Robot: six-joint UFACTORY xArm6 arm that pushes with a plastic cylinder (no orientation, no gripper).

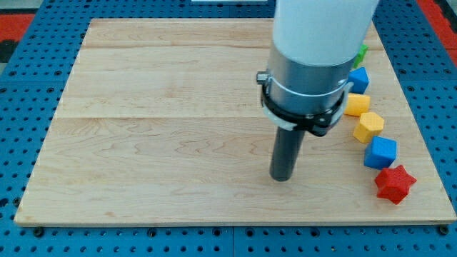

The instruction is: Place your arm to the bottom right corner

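My tip (283,178) rests on the wooden board (157,128), right of the board's middle and toward the view's bottom. It touches no block. A column of blocks runs down the view's right side: a green block (363,51), partly hidden behind my arm, a blue block (358,79), a yellow block (356,104), a yellow hexagon-like block (369,126), a blue cube (380,152) and a red star (394,183). The red star is nearest the board's bottom right corner, to the right of my tip.
The board lies on a blue perforated surface (28,93). My arm's white and grey body (314,57) hides part of the board's upper right area.
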